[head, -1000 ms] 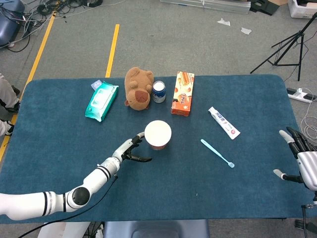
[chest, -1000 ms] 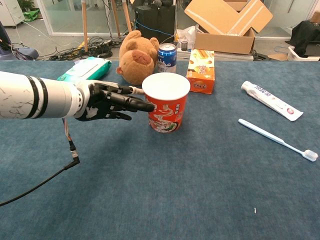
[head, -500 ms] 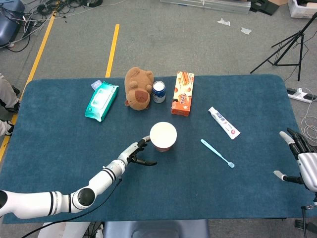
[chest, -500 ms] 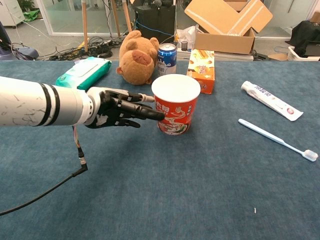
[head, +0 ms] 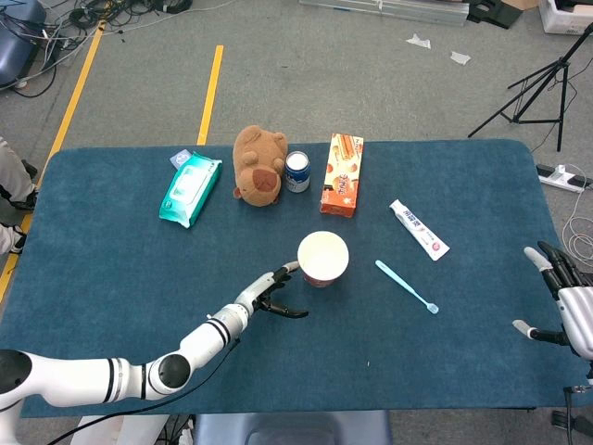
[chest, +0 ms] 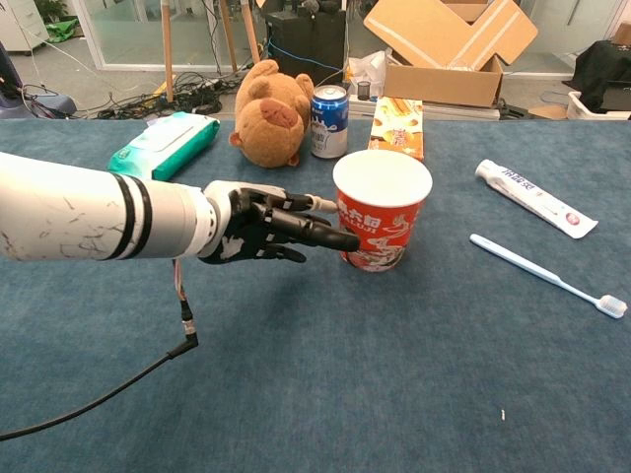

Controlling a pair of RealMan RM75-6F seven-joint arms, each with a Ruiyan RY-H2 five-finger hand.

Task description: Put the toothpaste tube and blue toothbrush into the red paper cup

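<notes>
Chest view shows the left hand (chest: 271,225), fingers extended and holding nothing, touching the red paper cup (chest: 382,210); pushing high could tip it; right hand (head: 565,301) open.

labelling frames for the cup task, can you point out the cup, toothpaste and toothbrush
cup (chest: 380,235): chest view, on the red printed side wall.
toothpaste (chest: 537,199): chest view, on the middle of the white tube.
toothbrush (chest: 537,268): chest view, on the middle of the light blue handle.
</notes>
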